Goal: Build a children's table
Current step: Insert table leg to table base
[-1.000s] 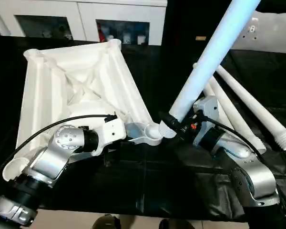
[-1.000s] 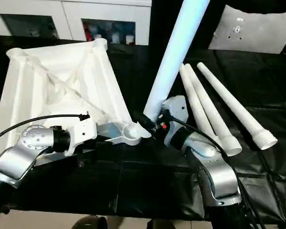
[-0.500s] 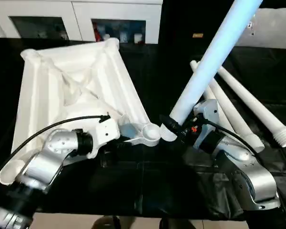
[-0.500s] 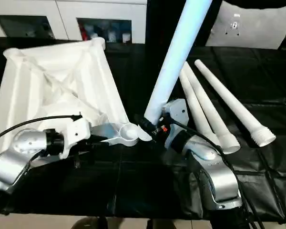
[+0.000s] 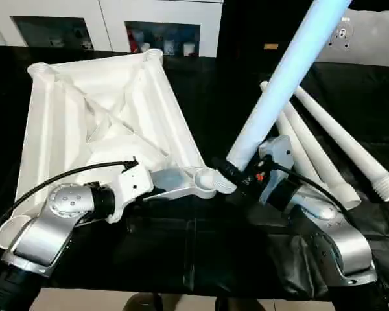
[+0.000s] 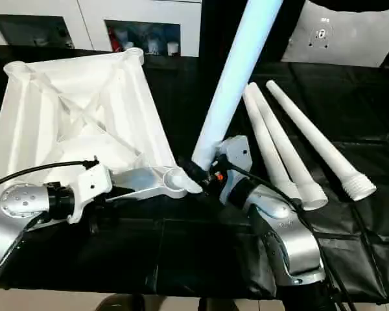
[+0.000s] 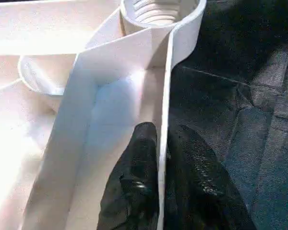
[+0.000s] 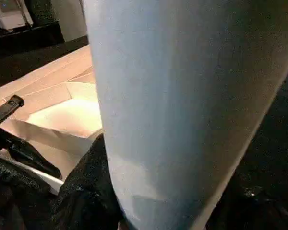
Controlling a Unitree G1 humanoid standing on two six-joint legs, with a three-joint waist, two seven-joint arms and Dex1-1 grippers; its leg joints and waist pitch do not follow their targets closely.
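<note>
Left hand (image 7: 159, 191): we have our two black fingers (image 7: 134, 187) pinched on the thin side wall of the table top (image 5: 97, 123), one finger on each face of the wall, at the top's near right corner.
Right hand (image 5: 230, 176): our fingers are clamped around the thick lower end of one white leg (image 5: 282, 71); we hold it tilted, its far end rising up and to the right out of view.
Leg tip: we see the held leg's lower end just beside the round corner socket (image 5: 209, 176), at the socket's right side; we cannot tell whether it touches the socket or sits in it.
Table top: it lies upside down on the left half of the black surface (image 5: 201, 246), X-ribbed underside facing up, its far edge toward the white cabinets (image 5: 110, 23).
Corner sockets: we see round sockets at the far left, far right and near right corners; the near right one shows ridges inside in our left wrist view.
Spare legs (image 6: 292, 152): three more white legs lie on the surface to the right of our right hand, fanned out with their thick ends nearest us; two of them lie close together, the third farther right.
Left arm (image 5: 58, 214): our silver forearm crosses the near edge of the top, with a black cable looping over it.
</note>
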